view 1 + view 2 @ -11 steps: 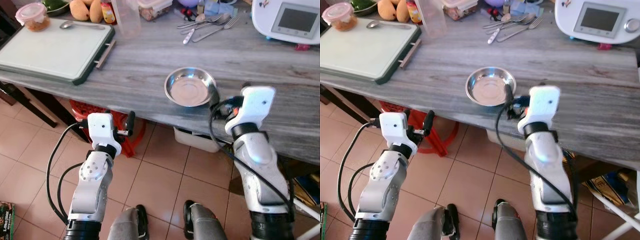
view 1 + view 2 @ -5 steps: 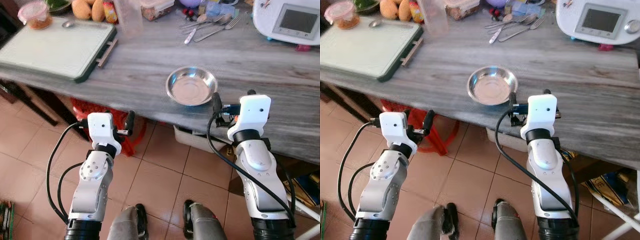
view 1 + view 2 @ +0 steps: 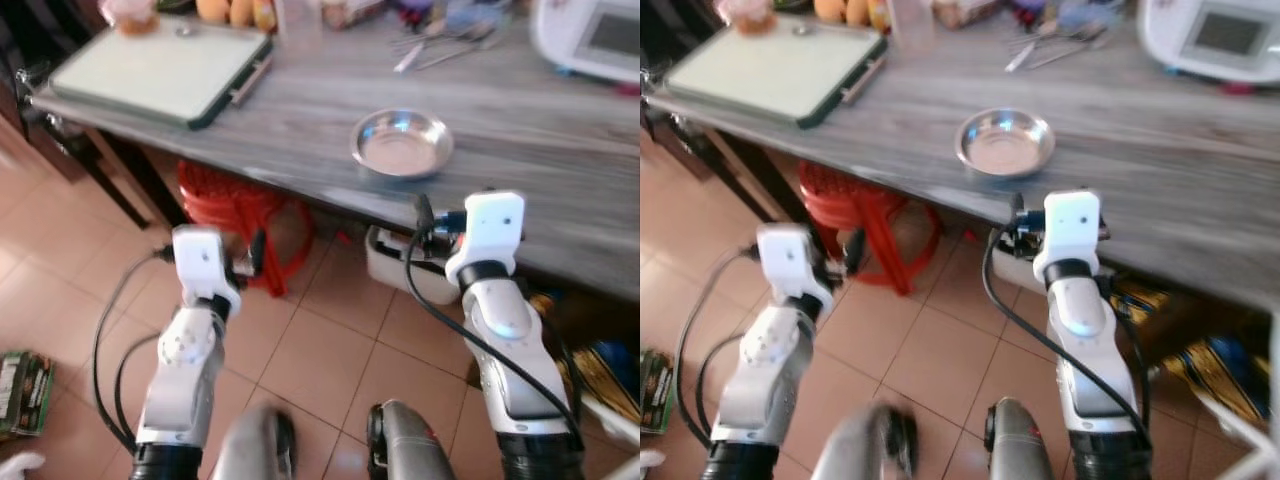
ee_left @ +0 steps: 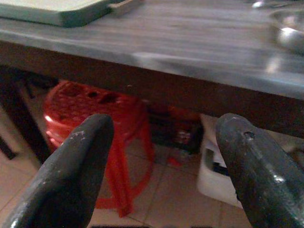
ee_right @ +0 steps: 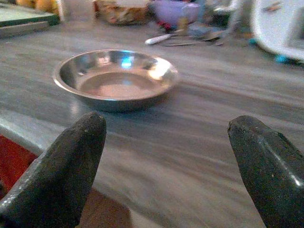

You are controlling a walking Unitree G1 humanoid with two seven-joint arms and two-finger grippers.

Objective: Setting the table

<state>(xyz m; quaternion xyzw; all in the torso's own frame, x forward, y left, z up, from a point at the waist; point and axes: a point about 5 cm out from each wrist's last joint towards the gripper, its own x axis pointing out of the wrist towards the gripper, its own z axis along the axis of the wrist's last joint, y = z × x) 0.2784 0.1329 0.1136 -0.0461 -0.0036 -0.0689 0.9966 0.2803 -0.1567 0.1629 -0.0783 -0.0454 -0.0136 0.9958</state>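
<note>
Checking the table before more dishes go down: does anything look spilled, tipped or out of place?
Nothing stands out. The steel bowl sits upright and empty near the table's front edge, the cutlery lies loose at the back, and the tray lies flat at the left corner. Both grippers hang open, off the table.

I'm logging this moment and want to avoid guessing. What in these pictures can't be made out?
- Items along the table's far edge, left eye view: cut off by the top edge and blurred, so unidentifiable.
- White appliance, right eye view: its screen is blurred; nothing readable.
- Cutlery beyond the steel bowl, right wrist view: blurred, pieces cannot be counted.
- Under the table, left wrist view: dark behind the red stool.
</note>
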